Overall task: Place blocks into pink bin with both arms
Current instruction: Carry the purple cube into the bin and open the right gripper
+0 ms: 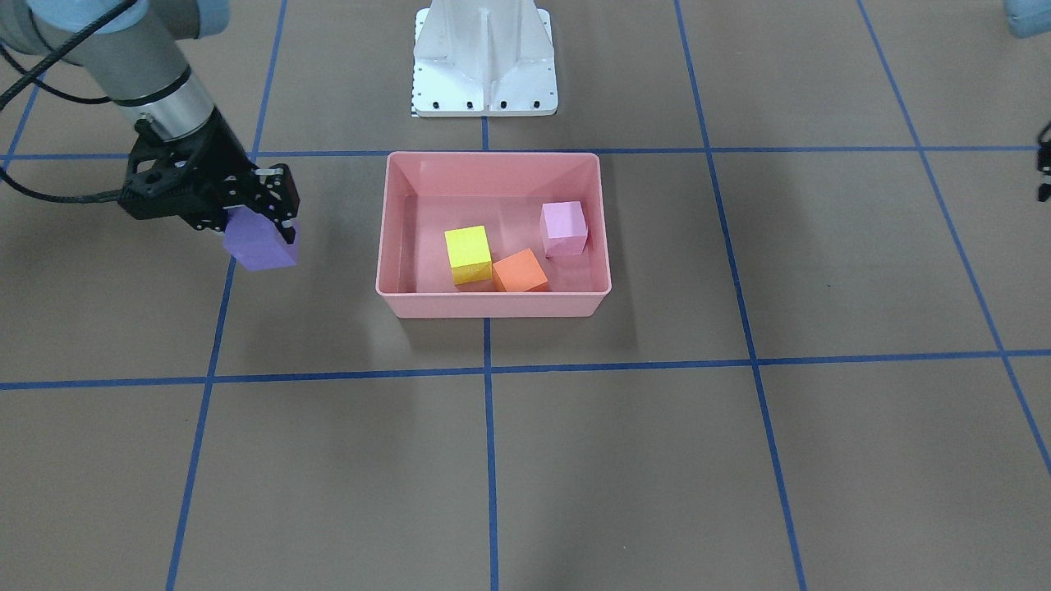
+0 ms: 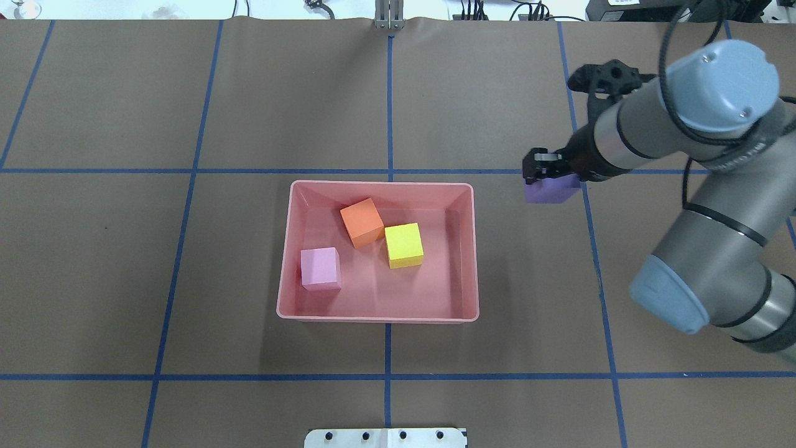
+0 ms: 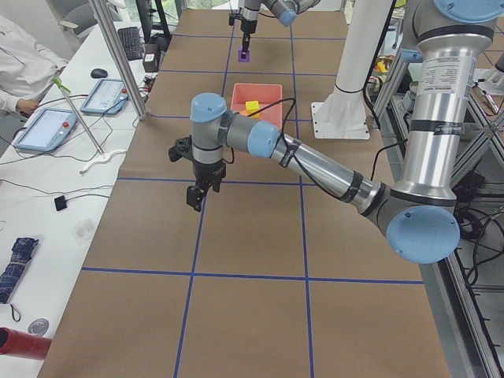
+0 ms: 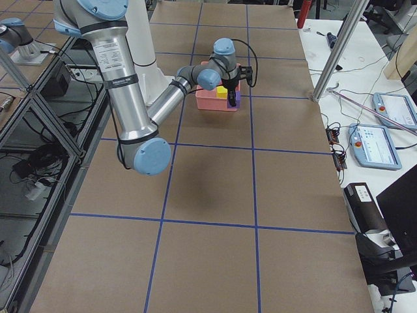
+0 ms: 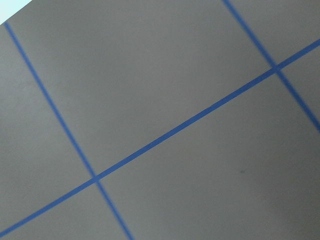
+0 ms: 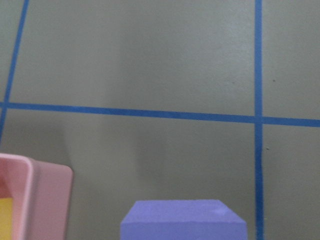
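Three blocks in the bin, the fourth pinched in the right hand outside it.

The right hand [image 2: 542, 172] is pressed onto the purple block [image 2: 550, 190], holding it near the bin [image 2: 379, 184] but apart from it, at about two o'clock from the bin in the overhead view. In the same view, inside the bin, the orange block [image 2: 361, 222] lies at eleven o'clock from its middle. The yellow block [image 2: 403, 244] sits at two o'clock, corner to corner with the orange one. The lilac block [image 2: 320, 268] lies apart at eight o'clock, near the wall. The left hand [image 3: 197, 197] hangs over the bench [image 2: 124, 280], well away from the bin. Its fingers are spread, and its wrist camera shows only bench and blue tape lines [image 5: 165, 140].
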Robot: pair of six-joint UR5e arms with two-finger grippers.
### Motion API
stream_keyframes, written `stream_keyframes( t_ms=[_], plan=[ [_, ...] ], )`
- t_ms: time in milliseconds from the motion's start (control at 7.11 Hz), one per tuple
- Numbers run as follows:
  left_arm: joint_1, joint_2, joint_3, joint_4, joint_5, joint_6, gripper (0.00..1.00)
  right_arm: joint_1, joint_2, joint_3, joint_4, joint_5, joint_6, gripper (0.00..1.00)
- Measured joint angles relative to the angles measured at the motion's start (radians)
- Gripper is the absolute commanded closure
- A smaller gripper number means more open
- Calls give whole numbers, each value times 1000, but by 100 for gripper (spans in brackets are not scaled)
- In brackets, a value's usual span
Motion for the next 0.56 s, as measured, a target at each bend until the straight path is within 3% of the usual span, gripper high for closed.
stream_keyframes(
  t_ms=[281,562],
  plan=[
    [-124,45,167,-145,-87,106,0,-101,173,-6,-156,-83,158,100],
    [-162,59,225,-182,-146,142,0,-272,246,-13,-225,-252,331,10]
  ],
)
